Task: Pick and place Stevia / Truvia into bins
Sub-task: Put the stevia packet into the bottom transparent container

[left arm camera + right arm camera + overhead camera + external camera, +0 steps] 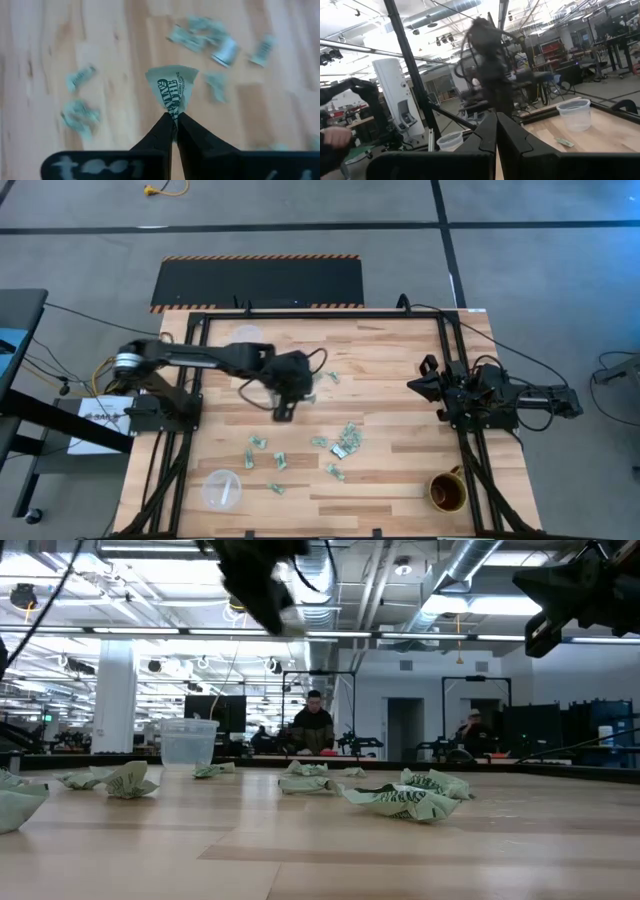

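One Truvia packet (pixel 172 87) is pinched tight at the tip of the left pincer (pixel 174 120), lifted off the tabletop (pixel 400 370). More packets (pixel 345 440) are scattered below it. The right pincer (pixel 496 120) is parked aside, clamped shut, nothing held.

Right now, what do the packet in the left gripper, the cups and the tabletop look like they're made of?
Packet pinched in the shut left gripper: thin matte paper, judging by its creases and green print. Cups: likely clear plastic, slightly frosted; the wood shows through their walls. Tabletop: pale wood in joined strips, butcher-block style, with a smooth, faintly glossy finish.
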